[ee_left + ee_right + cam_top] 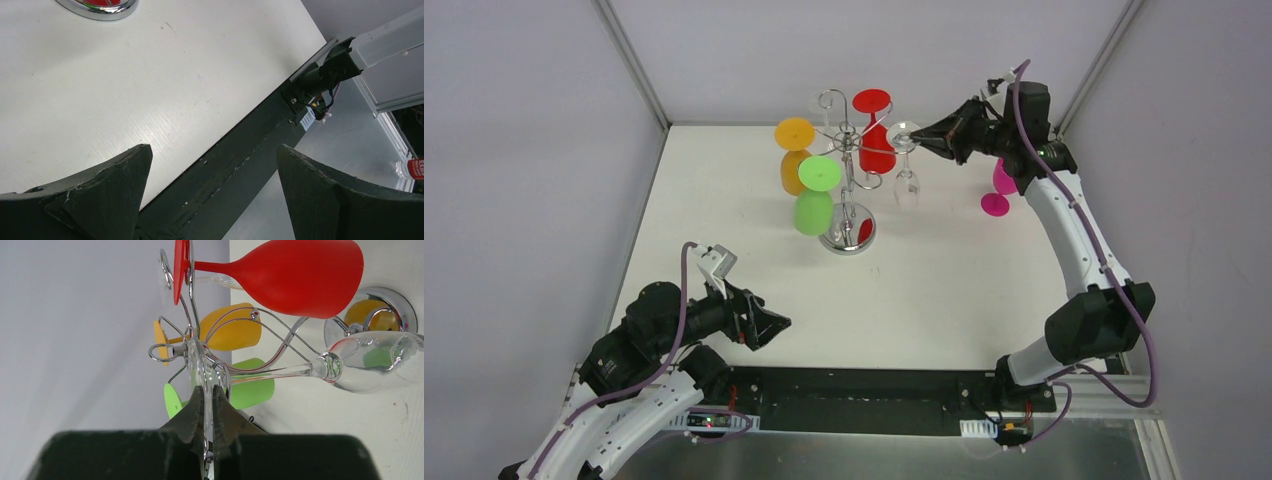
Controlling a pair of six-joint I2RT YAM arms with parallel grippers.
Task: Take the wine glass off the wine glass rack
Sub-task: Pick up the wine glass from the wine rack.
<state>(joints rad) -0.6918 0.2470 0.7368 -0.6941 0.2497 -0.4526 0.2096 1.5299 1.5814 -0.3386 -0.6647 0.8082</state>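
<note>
The chrome wine glass rack (848,150) stands at the back middle of the table, its round mirrored base (848,236) below. A clear wine glass (906,178) hangs upside down on its right arm; it also shows in the right wrist view (370,362). My right gripper (921,133) is shut on the clear glass's round foot (199,365), which is at the arm's scroll end. Red (876,148), orange (793,160) and green (814,205) glasses also hang on the rack. My left gripper (776,325) is open and empty near the front left.
A pink glass (1000,190) stands on the table at the right, partly behind my right arm. White walls and a metal frame close in the back. The left wrist view shows the rack base edge (97,7) and the black front rail (240,155).
</note>
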